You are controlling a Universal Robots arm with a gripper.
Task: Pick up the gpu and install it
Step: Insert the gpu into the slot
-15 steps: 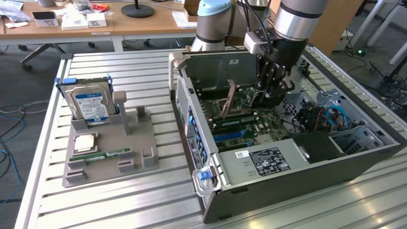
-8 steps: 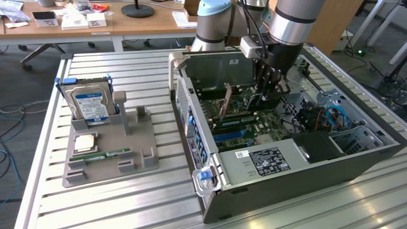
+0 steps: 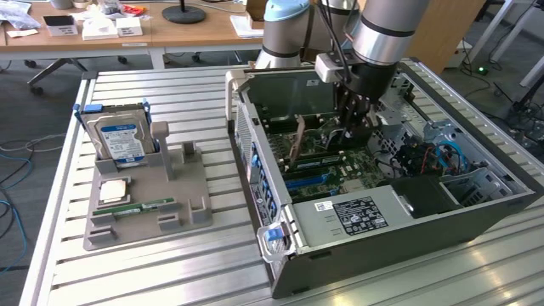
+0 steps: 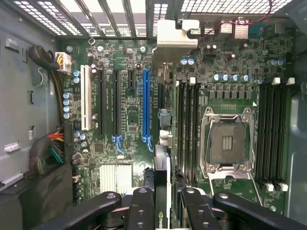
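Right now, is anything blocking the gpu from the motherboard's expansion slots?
Nothing visible does. The gripper holds the gpu edge-on over the motherboard, beside the blue slot, which is empty along its length.

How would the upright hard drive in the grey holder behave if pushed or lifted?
The hard drive looks rigid and probably heavy for its size, given its metal body. Standing on end, it could tip, though the grey holder likely braces it.

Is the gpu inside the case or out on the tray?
Inside: the gpu stands edge-on between the fingers over the motherboard. It is not seated.
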